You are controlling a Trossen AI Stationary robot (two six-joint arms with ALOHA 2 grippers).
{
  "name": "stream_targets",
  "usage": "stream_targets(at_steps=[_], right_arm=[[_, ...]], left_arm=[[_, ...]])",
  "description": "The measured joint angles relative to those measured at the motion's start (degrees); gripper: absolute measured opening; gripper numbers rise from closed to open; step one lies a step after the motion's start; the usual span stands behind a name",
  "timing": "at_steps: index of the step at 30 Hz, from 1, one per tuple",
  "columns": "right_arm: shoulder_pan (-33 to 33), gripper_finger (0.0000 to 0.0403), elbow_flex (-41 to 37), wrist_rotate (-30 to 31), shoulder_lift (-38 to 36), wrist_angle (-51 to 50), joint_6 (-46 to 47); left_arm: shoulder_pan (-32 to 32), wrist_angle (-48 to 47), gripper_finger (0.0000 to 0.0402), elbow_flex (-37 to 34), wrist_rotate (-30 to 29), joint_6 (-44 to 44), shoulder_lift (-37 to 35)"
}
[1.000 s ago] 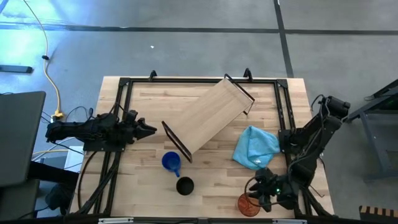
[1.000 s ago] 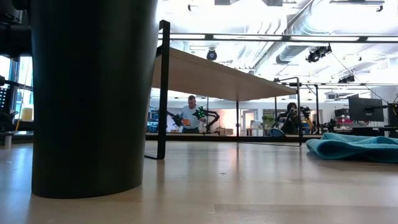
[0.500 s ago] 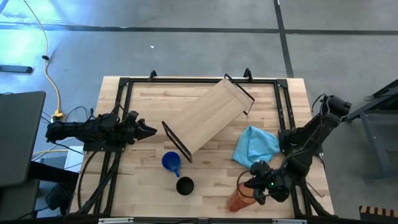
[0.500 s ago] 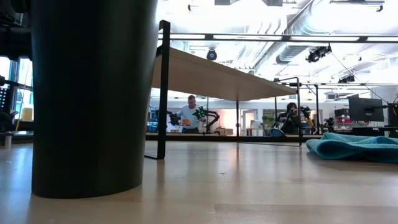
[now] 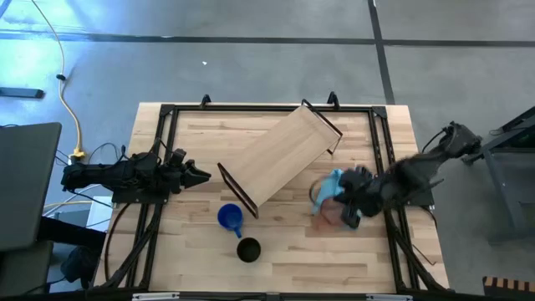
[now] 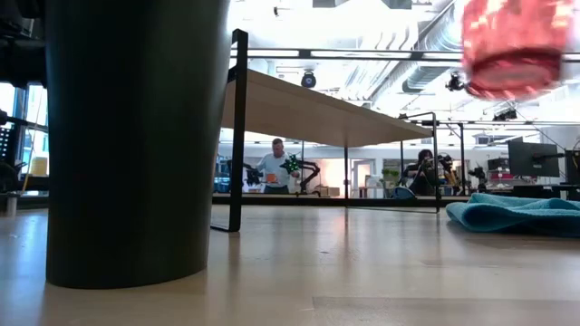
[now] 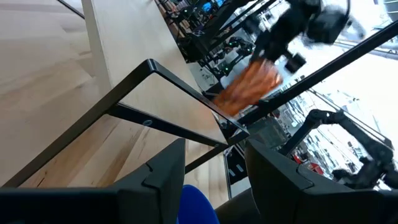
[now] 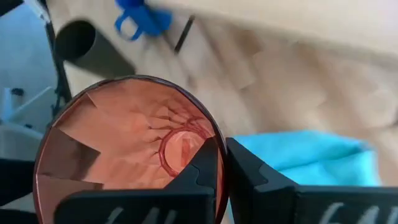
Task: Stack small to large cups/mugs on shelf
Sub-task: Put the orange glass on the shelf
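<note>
The translucent orange-red tumbler hangs in the air over the table's right half, at the near edge of the light blue cloth. My right gripper is shut on it. The low view shows the tumbler high above the table. The blue mug and the black cup stand on the table near its front edge. The shelf stands slantwise mid-table on its black brackets. My left gripper waits open at the left, level, pointing at the shelf. My right gripper pinches the tumbler's rim, one finger inside the mouth and the other outside the wall. The fingers slant down from the table's right side. The tumbler hangs below them, lifted clear, mouth up and a little tilted.
Black rails frame the tabletop on all sides. The shelf's near bracket stands just beyond the blue mug. Bare wood lies between the cups and the cloth and along the near right corner. People sit in the room far behind the table.
My right gripper has taken the tumbler off the table at the near right corner. It has risen and swung toward the far edge. The tumbler tipped as it came off the table and now hangs clear by the cloth.
</note>
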Motion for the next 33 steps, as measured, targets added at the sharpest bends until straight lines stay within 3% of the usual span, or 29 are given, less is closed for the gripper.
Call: stream_targets(at_steps=[5, 12, 19, 27, 33], right_arm=[[-9.27, 0.0001, 11.15, -0.56, 0.64, -5.16, -9.97], [-24.42, 0.0000, 23.82, -8.15, 5.25, -5.36, -22.13], [-35.55, 0.0000, 37.76, -16.39, 17.10, -7.37, -34.61], [-41.39, 0.0000, 54.48, -25.26, 32.12, -10.41, -41.00], [-44.74, 0.0000, 51.80, -29.44, 35.46, -14.34, -41.39]], left_arm=[[0.00, 0.00, 0.0156, 0.00, 0.00, 0.02, -0.02], [0.00, 0.02, 0.0156, 0.00, 0.00, 0.02, -0.02], [0.00, 0.01, 0.0156, 0.00, 0.00, 0.02, -0.02], [0.00, 0.02, 0.0156, 0.00, -0.20, 0.01, -0.02], [0.00, 0.02, 0.0156, 0.00, -0.20, 0.00, 0.00]])
